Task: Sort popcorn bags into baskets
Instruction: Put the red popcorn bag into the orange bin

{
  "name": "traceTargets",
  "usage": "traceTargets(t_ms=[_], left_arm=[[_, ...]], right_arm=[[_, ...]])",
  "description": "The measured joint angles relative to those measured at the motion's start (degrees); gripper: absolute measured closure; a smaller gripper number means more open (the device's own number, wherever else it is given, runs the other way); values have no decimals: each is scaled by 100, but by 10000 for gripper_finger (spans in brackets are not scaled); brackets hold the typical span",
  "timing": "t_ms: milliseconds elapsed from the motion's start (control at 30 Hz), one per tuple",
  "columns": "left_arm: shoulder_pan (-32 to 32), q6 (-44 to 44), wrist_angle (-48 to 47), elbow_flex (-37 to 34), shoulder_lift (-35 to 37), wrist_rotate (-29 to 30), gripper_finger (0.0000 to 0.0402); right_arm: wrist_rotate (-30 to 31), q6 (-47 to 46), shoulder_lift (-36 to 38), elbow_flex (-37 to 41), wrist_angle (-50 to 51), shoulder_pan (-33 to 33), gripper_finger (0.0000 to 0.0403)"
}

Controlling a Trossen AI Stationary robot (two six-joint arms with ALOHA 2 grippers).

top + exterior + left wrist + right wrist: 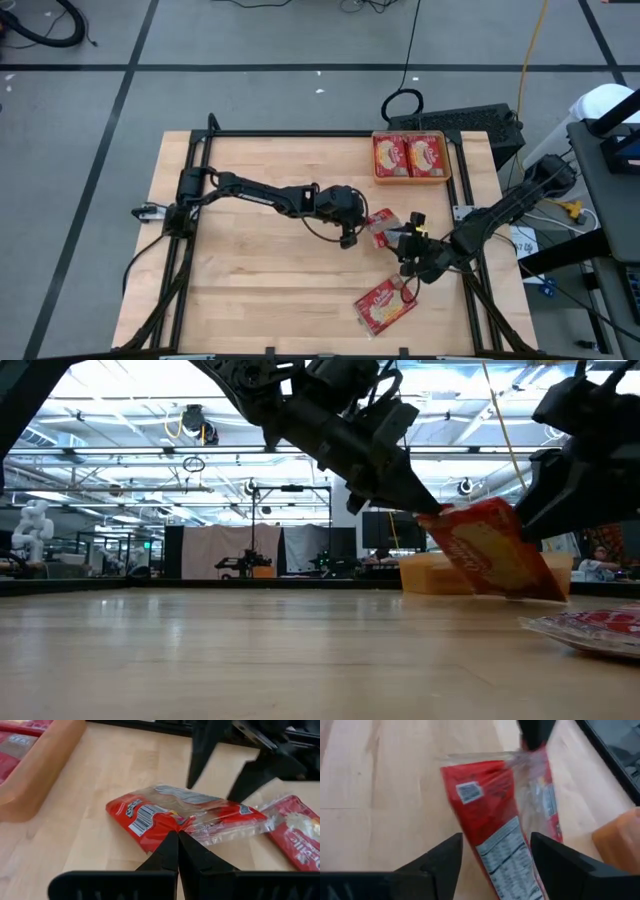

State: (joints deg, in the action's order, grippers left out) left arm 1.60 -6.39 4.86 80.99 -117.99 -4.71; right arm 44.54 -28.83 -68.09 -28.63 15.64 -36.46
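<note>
Nearest, at the near right: a loose popcorn bag flat on the table. Farther in, right gripper spread wide, fingers astride but not pinching the lifted popcorn bag, long axis running left to right between the two tools. On its left end, left gripper clenched on the bag's edge, so nearer and in charge. Farthest, far right: orange basket, two bags inside, lying beyond the held bag

I saw a red bag with a white barcode patch and clear film. The basket was orange, the table pale wood.
</note>
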Motion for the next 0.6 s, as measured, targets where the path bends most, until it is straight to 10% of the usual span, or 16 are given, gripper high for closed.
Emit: traceTargets(t_ms=[300,600], left_arm=[[152,-338,246,0,1,-240,401],[137,-533,272,2,7,-715,397]], right_arm=[[647,53,-874,0,-775,170,191],[1337,-133,-692,3,-813,421,326]])
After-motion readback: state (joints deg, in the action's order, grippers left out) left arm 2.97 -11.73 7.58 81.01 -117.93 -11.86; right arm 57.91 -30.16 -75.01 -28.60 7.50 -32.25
